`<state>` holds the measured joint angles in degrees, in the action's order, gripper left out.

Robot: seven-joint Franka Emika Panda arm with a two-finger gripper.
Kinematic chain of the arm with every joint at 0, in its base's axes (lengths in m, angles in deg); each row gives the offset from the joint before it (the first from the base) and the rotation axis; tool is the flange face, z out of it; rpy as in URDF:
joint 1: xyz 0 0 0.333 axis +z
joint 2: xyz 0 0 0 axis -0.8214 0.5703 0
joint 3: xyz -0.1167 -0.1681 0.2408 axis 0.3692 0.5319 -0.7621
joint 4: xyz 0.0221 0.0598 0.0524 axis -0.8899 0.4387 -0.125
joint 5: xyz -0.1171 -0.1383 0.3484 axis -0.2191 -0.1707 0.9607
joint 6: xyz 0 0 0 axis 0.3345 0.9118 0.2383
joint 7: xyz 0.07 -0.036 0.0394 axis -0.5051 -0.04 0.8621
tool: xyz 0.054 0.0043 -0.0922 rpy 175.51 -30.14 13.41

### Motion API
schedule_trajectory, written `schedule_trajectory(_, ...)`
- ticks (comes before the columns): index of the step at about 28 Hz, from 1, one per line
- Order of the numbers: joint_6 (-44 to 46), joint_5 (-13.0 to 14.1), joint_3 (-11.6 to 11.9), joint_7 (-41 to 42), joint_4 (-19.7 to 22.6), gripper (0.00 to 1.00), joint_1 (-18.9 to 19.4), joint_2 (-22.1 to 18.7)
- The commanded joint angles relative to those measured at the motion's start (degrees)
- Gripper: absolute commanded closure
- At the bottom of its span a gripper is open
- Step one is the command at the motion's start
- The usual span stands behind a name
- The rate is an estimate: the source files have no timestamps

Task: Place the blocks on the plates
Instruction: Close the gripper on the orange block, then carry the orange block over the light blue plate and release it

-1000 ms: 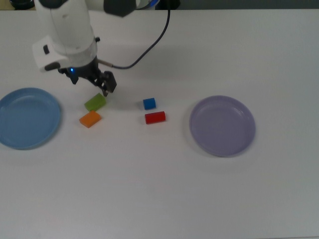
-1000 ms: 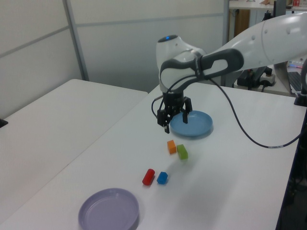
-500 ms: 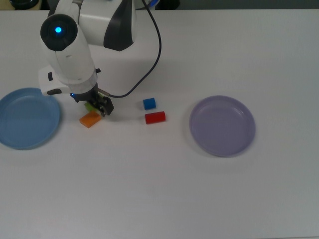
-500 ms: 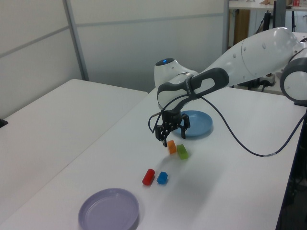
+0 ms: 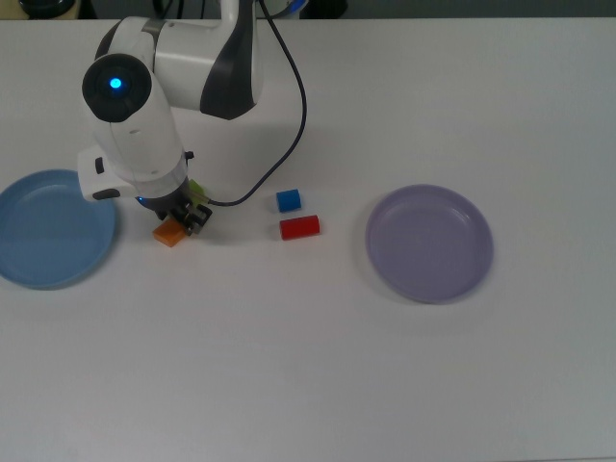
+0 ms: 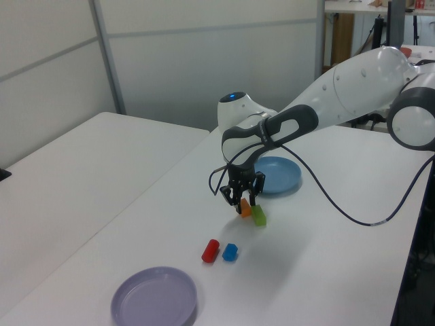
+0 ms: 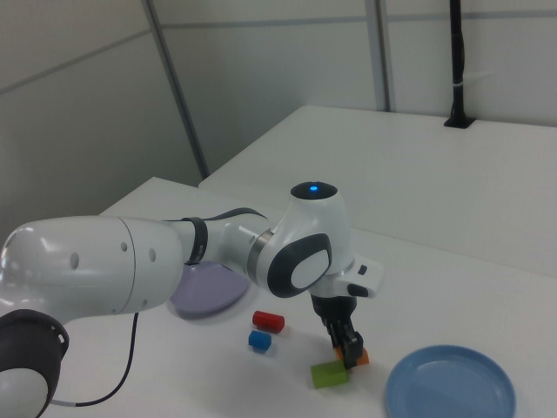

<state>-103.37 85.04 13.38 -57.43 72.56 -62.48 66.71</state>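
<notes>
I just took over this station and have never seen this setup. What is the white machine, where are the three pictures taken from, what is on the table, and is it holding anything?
The white machine is a single robot arm ending in a two-finger gripper. One picture looks straight down on the white table; the other two look across it from opposite sides.

On the table lie four small blocks and two plates. In the top view, the light blue plate is at the left and the lavender plate at the right. The blue cube and red block sit between them, untouched.

The gripper is down at the orange block, its open fingers either side of it, with the green block just beside. Nothing is lifted, and both plates hold no blocks.
</notes>
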Motion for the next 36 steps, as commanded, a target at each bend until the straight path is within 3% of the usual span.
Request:
schedule_trajectory(1,-0.88,1.06,0.30,-0.44,-1.13,0.69,0.13,0.88)
schedule_trajectory(2,-0.88,1.06,0.30,-0.27,-1.22,0.79,0.13,0.97)
schedule_trajectory(4,-0.80,1.06,0.30,-0.09,-1.22,0.84,0.13,0.88)
schedule_trajectory(7,-0.62,1.06,0.30,0.00,-1.39,0.84,0.13,0.36)
schedule_trajectory(13,-0.01,1.15,0.30,0.08,-3.94,0.84,-3.47,-2.54)
schedule_trajectory(23,-0.53,1.15,0.30,4.65,-4.91,0.84,-8.48,-1.93)
schedule_trajectory(28,-0.88,0.80,0.30,5.71,-5.26,0.82,-9.62,1.49)
schedule_trajectory(33,-0.88,1.06,0.30,5.71,-6.23,0.61,-10.41,1.67)
schedule_trajectory(36,-0.88,0.98,0.30,5.71,-6.23,0.60,-10.41,1.67)
